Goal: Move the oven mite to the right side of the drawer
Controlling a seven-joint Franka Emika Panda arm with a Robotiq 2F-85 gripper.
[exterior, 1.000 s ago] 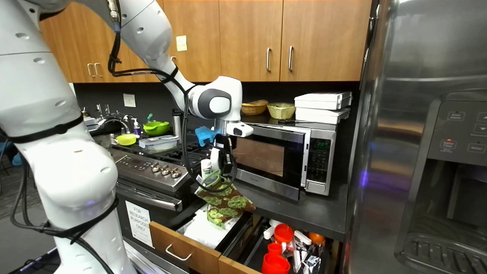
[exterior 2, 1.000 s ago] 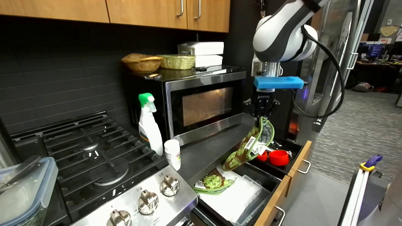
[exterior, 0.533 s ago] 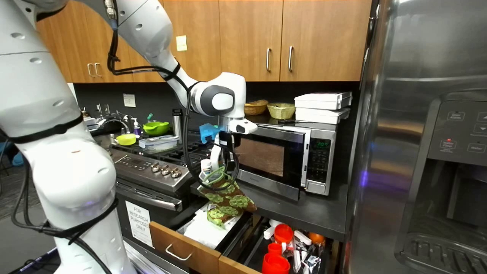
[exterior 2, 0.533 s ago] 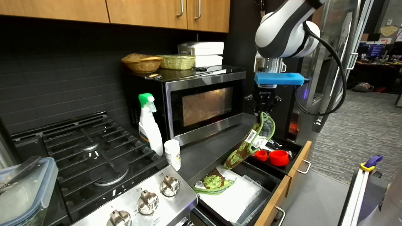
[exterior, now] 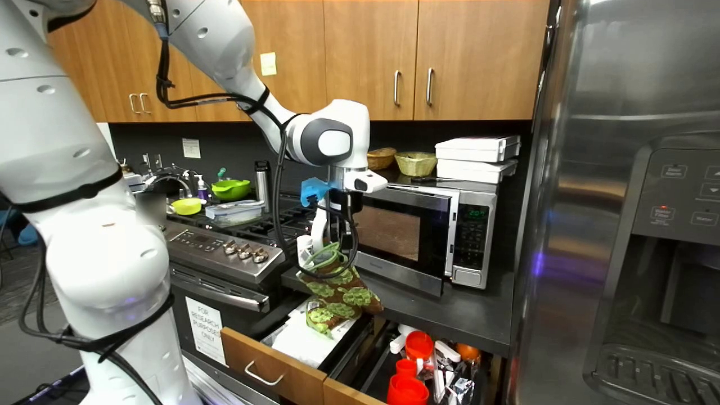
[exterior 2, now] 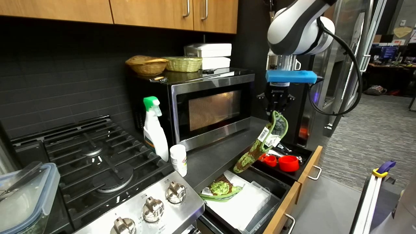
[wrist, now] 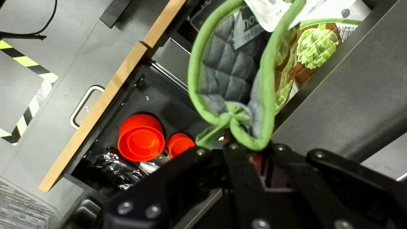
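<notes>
The oven mite (exterior 2: 252, 156), mottled green and brown with a bright green rim, hangs tilted from my gripper (exterior 2: 272, 117). My fingers pinch its rim, and the wrist view shows its grey quilted opening (wrist: 232, 66) facing the camera. In both exterior views its toe dangles over the pulled-out drawer (exterior: 304, 385), which has a light wood front. Inside that drawer lies a matching mitt (exterior 2: 221, 188) at the rear, beside a white sheet (exterior 2: 242, 201). The fingers are mostly visible above the cloth.
A neighbouring drawer (exterior 2: 311, 164) stands pulled out too, with red cups (exterior 2: 288, 163) and wrapped utensils in it. Behind the mitt are the dark counter (exterior: 444, 320) and microwave (exterior 2: 211, 110). A white bottle (exterior 2: 178, 159) stands near the stove (exterior 2: 91, 162).
My gripper has risen and shifted slightly to the right in both exterior views, carrying the oven mite up with it. The matching mitt in the drawer has not moved.
</notes>
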